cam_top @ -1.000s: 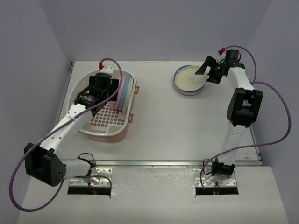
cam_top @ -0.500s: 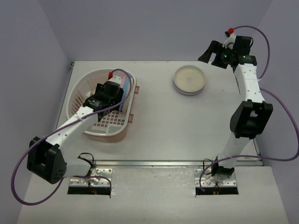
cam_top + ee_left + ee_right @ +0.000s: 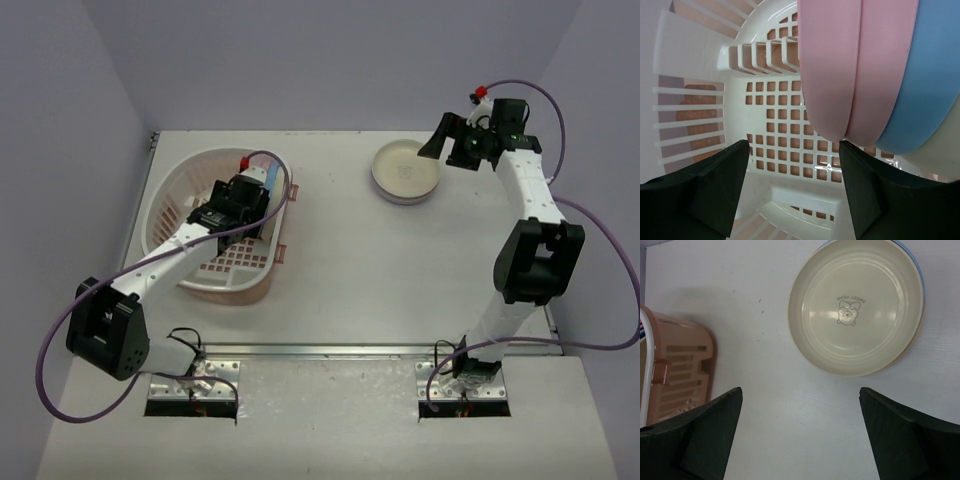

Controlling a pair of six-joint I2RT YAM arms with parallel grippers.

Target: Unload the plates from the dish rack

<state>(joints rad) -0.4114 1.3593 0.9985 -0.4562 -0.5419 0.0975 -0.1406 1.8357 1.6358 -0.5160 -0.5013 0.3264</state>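
Several plates stand on edge in the dish rack (image 3: 185, 195): two pink ones (image 3: 832, 75), a blue one (image 3: 927, 95) and a cream one (image 3: 947, 150). My left gripper (image 3: 794, 145) reaches down inside the rack (image 3: 785, 110) and is open. Its right fingertip (image 3: 852, 160) sits right by the lower rim of the nearest pink plate, with only the grid floor between the fingers. From above, the left gripper (image 3: 222, 210) is beside the standing plates (image 3: 271, 195). My right gripper (image 3: 800, 390) hangs open above the table, near a stack of plates (image 3: 405, 172) topped by a cream plate (image 3: 855, 305).
The rack's pink end with a small handle (image 3: 680, 370) shows at the left of the right wrist view. White table (image 3: 400, 270) lies between rack and stack. Walls close the table in at the back and both sides.
My left gripper moved down inside the rack, beside the standing plates. My right gripper lifted off the plate stack, rose toward the back wall, then came partly down again.
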